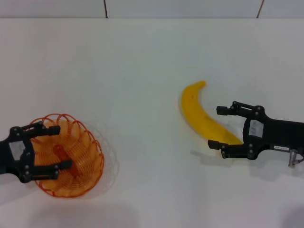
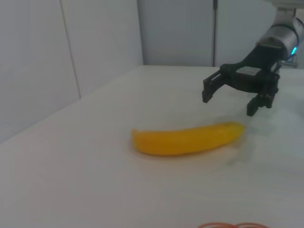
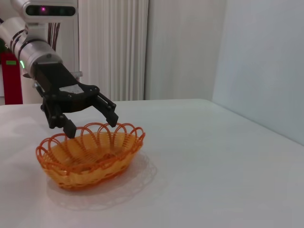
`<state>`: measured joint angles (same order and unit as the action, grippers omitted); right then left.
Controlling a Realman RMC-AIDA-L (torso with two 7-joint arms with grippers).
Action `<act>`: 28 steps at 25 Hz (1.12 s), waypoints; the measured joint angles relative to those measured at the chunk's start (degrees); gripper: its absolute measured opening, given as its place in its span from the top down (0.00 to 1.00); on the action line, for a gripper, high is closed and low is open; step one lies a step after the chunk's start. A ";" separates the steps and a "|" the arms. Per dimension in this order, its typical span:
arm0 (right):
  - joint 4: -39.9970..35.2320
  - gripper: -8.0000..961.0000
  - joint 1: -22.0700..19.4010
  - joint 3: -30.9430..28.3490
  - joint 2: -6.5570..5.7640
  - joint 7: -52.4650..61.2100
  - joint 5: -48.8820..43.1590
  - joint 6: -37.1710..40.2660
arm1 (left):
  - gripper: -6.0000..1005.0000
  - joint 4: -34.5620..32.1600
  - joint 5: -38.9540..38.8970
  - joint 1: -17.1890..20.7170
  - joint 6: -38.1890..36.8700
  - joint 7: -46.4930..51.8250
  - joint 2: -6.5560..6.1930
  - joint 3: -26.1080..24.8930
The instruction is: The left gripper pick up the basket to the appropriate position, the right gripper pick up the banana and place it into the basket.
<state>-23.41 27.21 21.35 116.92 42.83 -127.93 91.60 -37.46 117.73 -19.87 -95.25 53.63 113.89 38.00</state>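
Observation:
The orange wire basket (image 1: pixel 76 164) sits on the white table at the near left; it also shows in the right wrist view (image 3: pixel 90 159). My left gripper (image 1: pixel 62 146) is open over the basket's left part, fingers at rim height (image 3: pixel 92 127), holding nothing. The yellow banana (image 1: pixel 197 111) lies on the table right of centre and also shows in the left wrist view (image 2: pixel 185 140). My right gripper (image 1: pixel 216 127) is open and straddles the banana's near end, hovering just above it (image 2: pixel 228 104). A sliver of the basket's rim (image 2: pixel 232 225) shows in the left wrist view.
The white table (image 1: pixel 142 61) stretches between basket and banana with nothing else on it. A pale wall (image 1: pixel 180 7) runs along the table's far edge. Curtains and a red object (image 3: pixel 10 78) stand beyond the table's left side.

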 joint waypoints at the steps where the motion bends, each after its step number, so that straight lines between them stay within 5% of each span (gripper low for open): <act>1: 0.01 0.08 0.01 0.00 0.00 0.00 0.02 -0.02 | 0.11 0.81 -0.01 0.00 0.05 -0.42 -0.08 -1.20; 4: 0.03 0.08 0.04 0.00 0.00 -0.02 0.05 -0.02 | 0.11 3.24 0.20 -0.22 0.07 -2.10 -0.37 -4.28; 20: 0.03 0.08 -0.17 0.00 -0.05 -0.03 0.05 -0.02 | 0.14 3.03 -2.05 -0.82 -0.45 -0.28 -0.34 -4.41; 24: 0.01 0.08 -0.19 0.00 -0.15 -0.03 0.05 -0.01 | 0.15 0.06 -9.53 -2.11 -0.35 10.95 -0.58 -4.63; 28: -0.15 0.08 0.41 0.00 -0.20 0.09 0.04 -0.01 | 0.15 -10.86 -9.59 -6.95 2.40 36.05 -1.86 -3.32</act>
<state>-23.55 27.61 21.36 116.72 42.92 -127.88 91.59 -48.32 108.14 -26.82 -92.85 89.68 112.03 34.68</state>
